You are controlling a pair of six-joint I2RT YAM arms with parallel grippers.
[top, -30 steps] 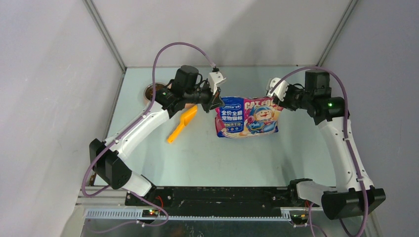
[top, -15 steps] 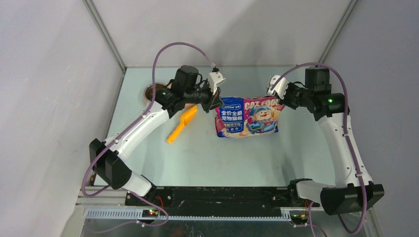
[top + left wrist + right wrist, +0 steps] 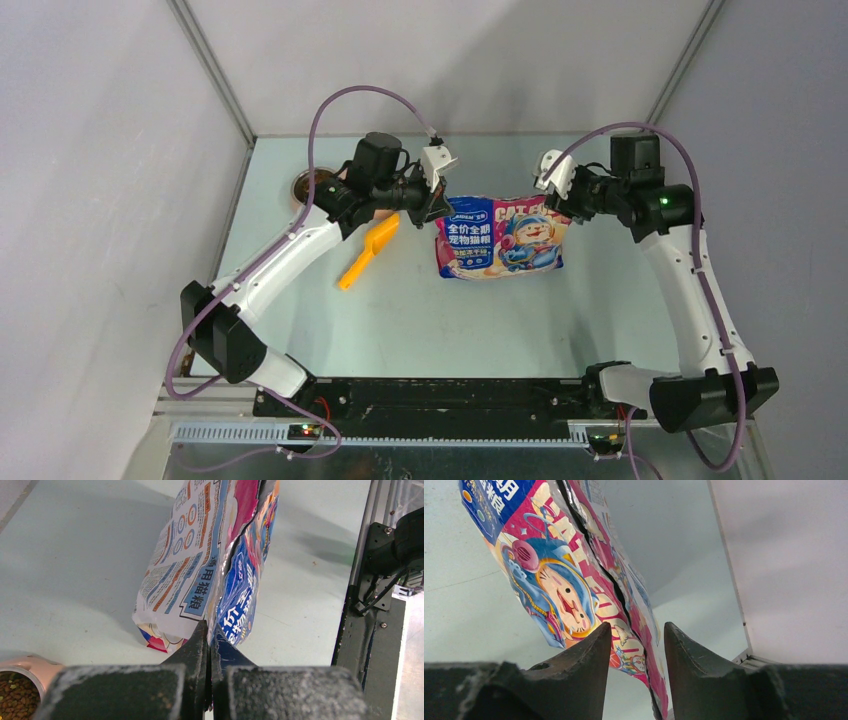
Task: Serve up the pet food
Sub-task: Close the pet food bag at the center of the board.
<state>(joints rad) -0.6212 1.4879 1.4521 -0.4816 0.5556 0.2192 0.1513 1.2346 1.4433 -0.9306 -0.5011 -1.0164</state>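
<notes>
The glossy blue, pink and red pet food bag (image 3: 500,238) hangs upright over the middle of the table, its bottom on or near the surface. My left gripper (image 3: 443,205) is shut on the bag's top left corner; in the left wrist view the fingers (image 3: 200,645) pinch the bag (image 3: 200,565) edge. My right gripper (image 3: 556,200) is open astride the top right corner. In the right wrist view the bag (image 3: 559,575) edge runs between the fingertips (image 3: 599,640) with a gap on each side. Brown kibble (image 3: 15,695) fills a pink-rimmed bowl (image 3: 37,666).
An orange scoop (image 3: 368,250) lies on the table left of the bag, under my left forearm. The feeder bowl (image 3: 303,186) sits at the far left, partly hidden by that arm. Grey walls close in the sides and back. The black base rail (image 3: 430,395) runs along the near edge.
My right gripper has parted its jaws wider around the bag's top right corner, with the wrist shifting slightly left. The bag and the left arm have stayed put.
</notes>
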